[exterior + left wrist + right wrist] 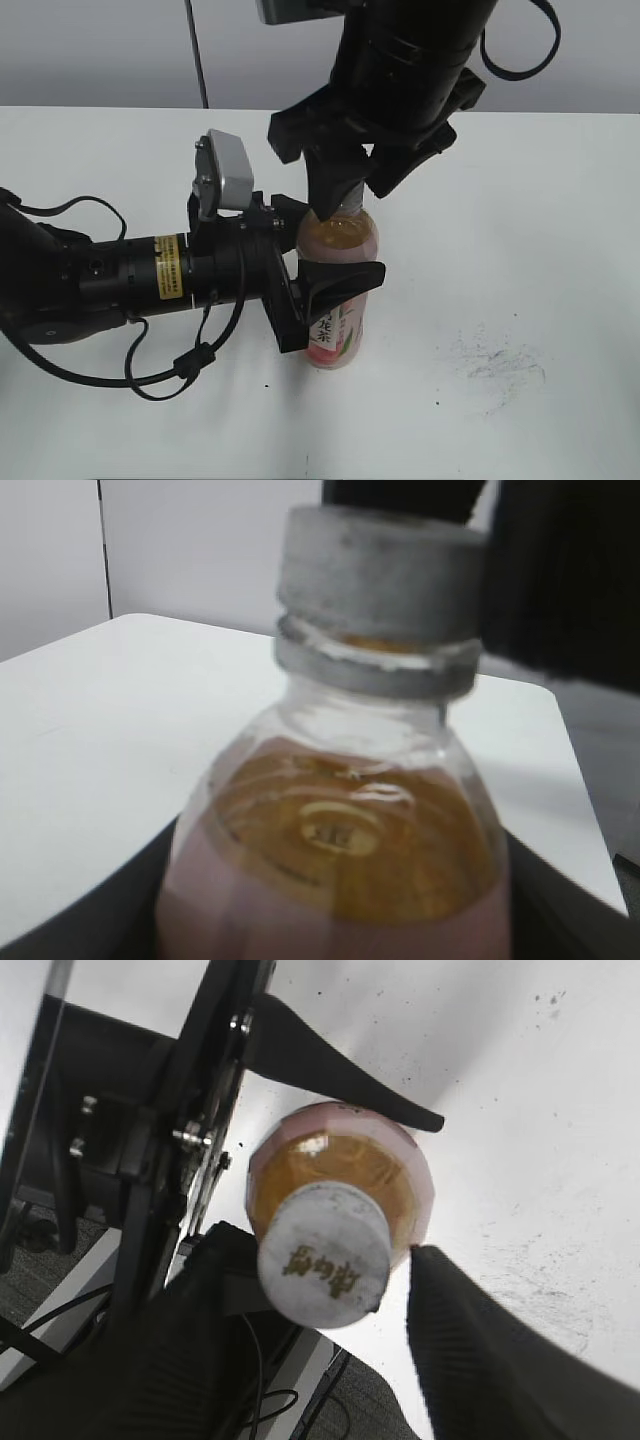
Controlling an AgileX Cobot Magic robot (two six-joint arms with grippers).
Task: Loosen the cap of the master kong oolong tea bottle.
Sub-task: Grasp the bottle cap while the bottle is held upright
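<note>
Okay, left claw (335, 290): I see it clamping bottle (338, 340) body, upright mid-desk (560, 200)
right claw (390, 1290): straddling cap (322, 1255), grip unclear

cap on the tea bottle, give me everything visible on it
The small round grey-white plastic screw cap has a faint ribbed side and a dark printed mark on its flat top. It sits upright on the neck of the clear amber-tea bottle, above a matching collar ring, apparently still screwed on. The right gripper straddles it from above: one black finger sits against its side, the other stands slightly off. The left gripper clamps the bottle body, not the cap.
</note>
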